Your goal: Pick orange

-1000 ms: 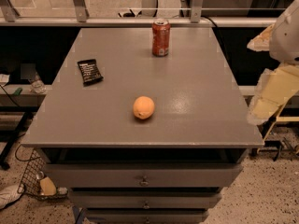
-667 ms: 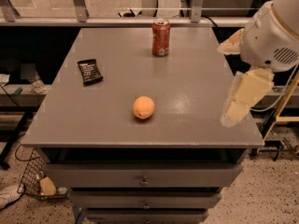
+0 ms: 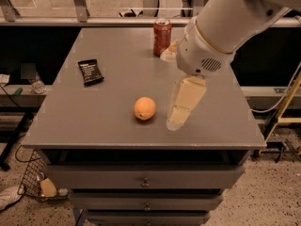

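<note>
The orange (image 3: 145, 108) lies on the grey table (image 3: 113, 126), near the middle of its front half. My gripper (image 3: 170, 90) hangs above the table just right of the orange, not touching it. It is open and empty. One cream finger (image 3: 184, 101) points down toward the table beside the fruit. The other finger (image 3: 168, 52) shows near the red soda can. The white arm comes in from the upper right and hides part of the table's right side.
A red soda can (image 3: 162, 36) stands upright at the back of the table, close behind the gripper. A black snack packet (image 3: 90, 72) lies flat at the left. Drawers sit under the tabletop. A yellow frame (image 3: 287, 112) stands to the right.
My arm has swung in from the right edge to above the table. The gripper is now right beside the orange. The orange, can and packet have not moved.
</note>
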`<state>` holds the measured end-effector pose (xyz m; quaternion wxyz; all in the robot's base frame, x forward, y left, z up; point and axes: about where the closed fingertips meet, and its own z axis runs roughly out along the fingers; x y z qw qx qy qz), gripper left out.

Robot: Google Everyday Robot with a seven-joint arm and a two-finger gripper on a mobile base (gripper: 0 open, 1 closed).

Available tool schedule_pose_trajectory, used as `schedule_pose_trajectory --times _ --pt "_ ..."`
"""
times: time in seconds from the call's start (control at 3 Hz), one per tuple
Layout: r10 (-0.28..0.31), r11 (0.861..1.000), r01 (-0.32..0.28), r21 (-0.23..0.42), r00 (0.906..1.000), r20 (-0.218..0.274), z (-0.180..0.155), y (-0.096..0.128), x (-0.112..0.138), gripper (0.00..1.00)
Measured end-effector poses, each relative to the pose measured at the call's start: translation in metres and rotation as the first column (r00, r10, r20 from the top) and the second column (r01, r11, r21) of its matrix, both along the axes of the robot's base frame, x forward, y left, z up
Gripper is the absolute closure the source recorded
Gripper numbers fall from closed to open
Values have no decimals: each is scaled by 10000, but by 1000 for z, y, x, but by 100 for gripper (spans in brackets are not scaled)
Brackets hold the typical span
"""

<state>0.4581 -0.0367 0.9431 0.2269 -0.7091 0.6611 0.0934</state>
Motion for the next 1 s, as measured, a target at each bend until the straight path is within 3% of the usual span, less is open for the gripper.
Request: schedule_pose_trajectory --times 0.33,0.67,1.0 --pt "477 9989 -476 -57 9987 184 -20 36 26 0" --pt "690 9974 -689 -222 9976 38 -52 59 57 0" --pt "889 9960 -888 48 9947 -511 -80 65 68 0"
